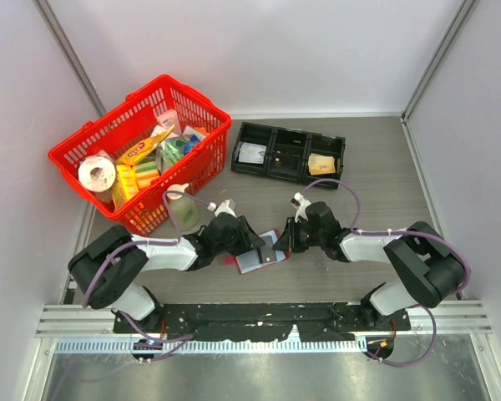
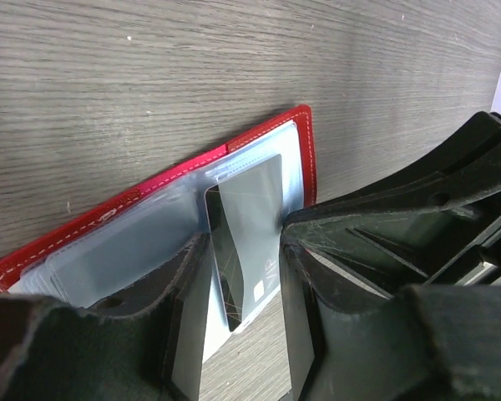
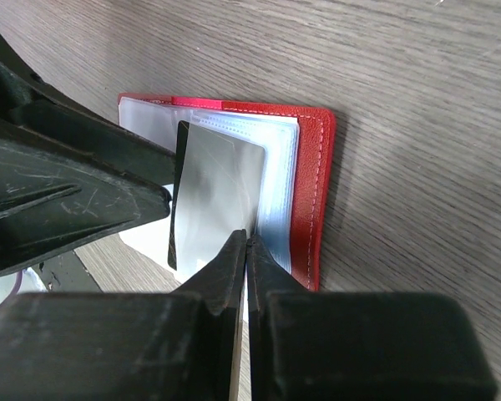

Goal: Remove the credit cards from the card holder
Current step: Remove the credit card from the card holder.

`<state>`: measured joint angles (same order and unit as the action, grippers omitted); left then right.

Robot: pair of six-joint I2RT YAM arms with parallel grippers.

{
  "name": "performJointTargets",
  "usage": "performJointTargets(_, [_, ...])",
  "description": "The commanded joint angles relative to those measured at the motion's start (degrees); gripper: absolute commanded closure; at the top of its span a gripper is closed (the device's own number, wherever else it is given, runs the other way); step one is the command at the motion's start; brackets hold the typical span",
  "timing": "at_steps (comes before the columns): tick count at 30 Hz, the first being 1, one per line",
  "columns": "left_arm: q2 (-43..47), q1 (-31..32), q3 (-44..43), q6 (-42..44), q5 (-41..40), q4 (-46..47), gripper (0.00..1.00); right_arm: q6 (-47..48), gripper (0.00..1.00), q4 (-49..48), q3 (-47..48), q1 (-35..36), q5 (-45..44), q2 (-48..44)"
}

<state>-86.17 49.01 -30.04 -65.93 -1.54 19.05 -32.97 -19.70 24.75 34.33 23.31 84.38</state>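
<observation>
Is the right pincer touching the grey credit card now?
Touching. In the right wrist view, the right pincer is shut at the right edge of the credit card, which sticks out of the card holder.

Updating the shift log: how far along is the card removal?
Done: card holder lies open. In hand: one grey card stands partly out of its sleeve, right gripper shut at its right edge, left gripper straddling it. Remaining: pulling it free, then any cards in other sleeves.
</observation>
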Motion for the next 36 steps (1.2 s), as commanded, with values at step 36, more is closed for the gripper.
performJointTargets(36, [-1.81,0.12,7.54,-4.99,8.83,11.26,0.68,0.45,0.93,2.74,-0.58,-0.40,-0.90,1.40])
